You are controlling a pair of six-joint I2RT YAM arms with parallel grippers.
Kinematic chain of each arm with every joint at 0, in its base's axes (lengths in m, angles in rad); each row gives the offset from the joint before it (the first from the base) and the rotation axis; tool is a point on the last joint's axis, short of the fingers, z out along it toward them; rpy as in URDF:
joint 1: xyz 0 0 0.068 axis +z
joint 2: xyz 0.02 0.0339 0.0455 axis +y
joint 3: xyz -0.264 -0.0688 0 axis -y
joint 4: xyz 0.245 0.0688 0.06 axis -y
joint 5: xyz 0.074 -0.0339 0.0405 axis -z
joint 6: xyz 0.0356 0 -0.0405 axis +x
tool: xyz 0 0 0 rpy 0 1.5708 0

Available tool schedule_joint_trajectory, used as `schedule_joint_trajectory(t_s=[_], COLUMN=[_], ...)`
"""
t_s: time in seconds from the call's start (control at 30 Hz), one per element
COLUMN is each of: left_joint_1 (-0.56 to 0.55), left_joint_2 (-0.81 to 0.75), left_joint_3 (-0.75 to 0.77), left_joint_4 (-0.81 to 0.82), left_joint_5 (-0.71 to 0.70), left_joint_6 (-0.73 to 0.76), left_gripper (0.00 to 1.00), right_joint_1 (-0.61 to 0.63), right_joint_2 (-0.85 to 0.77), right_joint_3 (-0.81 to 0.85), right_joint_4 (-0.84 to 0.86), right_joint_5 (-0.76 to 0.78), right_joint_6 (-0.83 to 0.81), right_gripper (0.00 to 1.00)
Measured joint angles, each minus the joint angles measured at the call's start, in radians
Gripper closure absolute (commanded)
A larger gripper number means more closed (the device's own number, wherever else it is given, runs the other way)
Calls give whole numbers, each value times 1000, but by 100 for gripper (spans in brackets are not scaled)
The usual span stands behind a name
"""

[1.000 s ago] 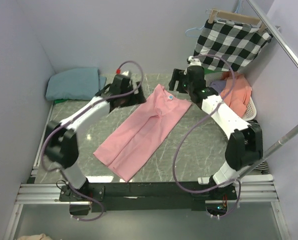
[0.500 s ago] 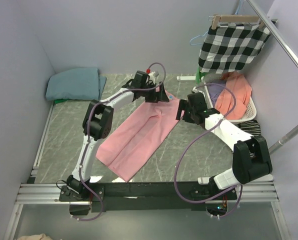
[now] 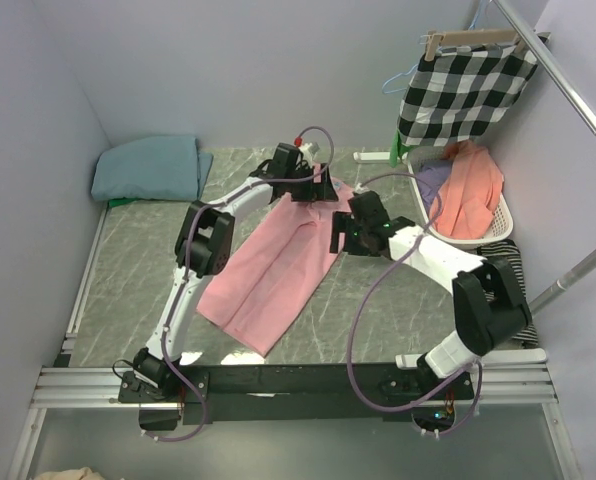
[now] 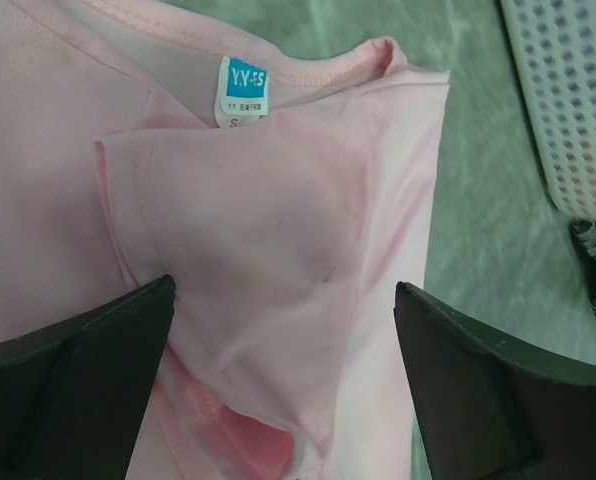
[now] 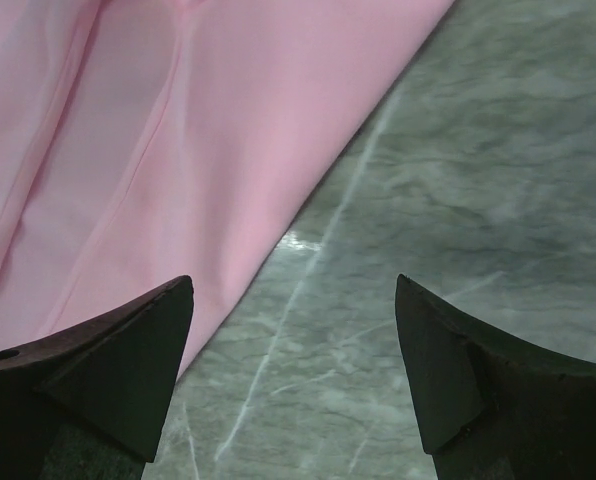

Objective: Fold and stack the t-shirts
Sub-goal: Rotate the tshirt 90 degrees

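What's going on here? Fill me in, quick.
Two arms are working on a pink t-shirt that lies folded into a long strip on the table. The left fingers are spread open over its collar end, near the label. The right fingers are open over the shirt's right edge. Neither grips cloth. A teal t-shirt sits folded in the far left corner.

The left gripper (image 3: 316, 190) was over the far collar end of the pink t-shirt (image 3: 273, 265), whose label (image 4: 245, 88) bore print starting with YY.
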Motion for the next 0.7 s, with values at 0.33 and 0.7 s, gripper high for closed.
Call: schedule_joint_trajectory(t_s=[0.33,0.7], left_joint_1=[176,216], left_joint_2=[-72,-145], left_joint_3=[-132,-193], left_joint_4=[91,82], left_joint_5=[-144,-137], left_joint_6=[-31,-25], left_gripper=[1,1], right_joint_1=[95,95], right_joint_2=[101,120], right_joint_3=[76,106], right_joint_4=[-37,-40], right_joint_5=[-8,24], right_joint_6=[0,-3], right_gripper=[12,12])
